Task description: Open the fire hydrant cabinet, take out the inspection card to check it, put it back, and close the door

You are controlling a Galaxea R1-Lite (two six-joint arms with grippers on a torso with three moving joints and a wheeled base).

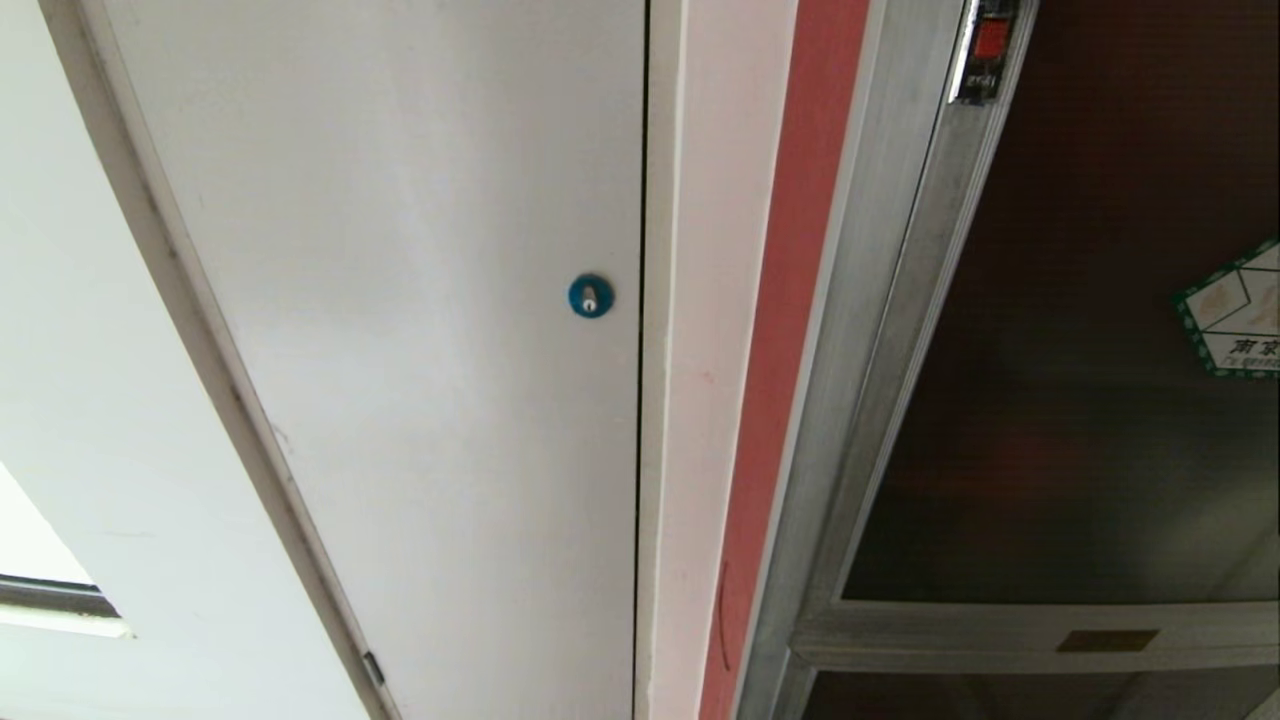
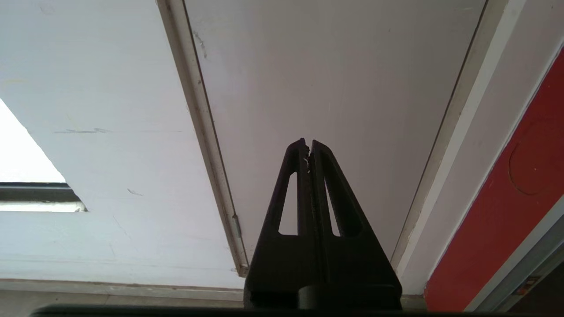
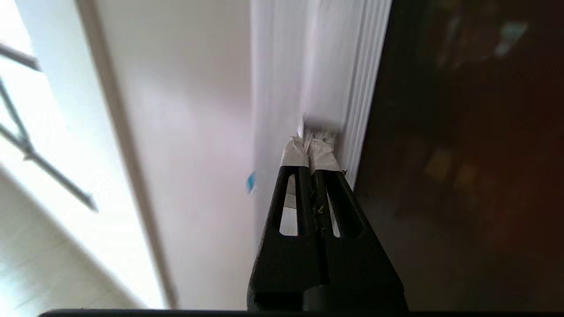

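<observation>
White paint is covering the biggest surface in sight, a plain white door (image 1: pixel 400 330) that is filling the left and middle of the head view, with a pale wall (image 1: pixel 90 400) running along its left side. Silver aluminium framing is marking the fire hydrant cabinet (image 1: pixel 880 330), which is standing just to the right of that door, beyond a white jamb and a red strip (image 1: pixel 790 330). Its upper dark glass door (image 1: pixel 1080 400) is sitting flush in the frame, so it is looking closed. A lower dark panel (image 1: pixel 1000 700) is beginning under the crossbar, where a small brownish label (image 1: pixel 1108 640) is sitting.

Neither arm is showing in the head view. The right gripper (image 3: pixel 310 145) is pointing at the ribbed silver frame beside the dark glass, its two tape-wrapped fingertips (image 3: pixel 294 154) pressed together with nothing between them; the picture is blurred there, so whether the tips are touching the frame is hard to say. The left gripper (image 2: pixel 308 143) is facing the white door, well apart from the cabinet, its black fingers (image 2: pixel 293 185) also pressed together and empty.

On the glass door, a green-edged hexagonal sticker (image 1: pixel 1235 310) is showing at the right edge of the head view, and a small red latch (image 1: pixel 988 45) is sitting at the top of the door's left stile. A round blue lock (image 1: pixel 591 296) is sitting near the white door's right edge.
</observation>
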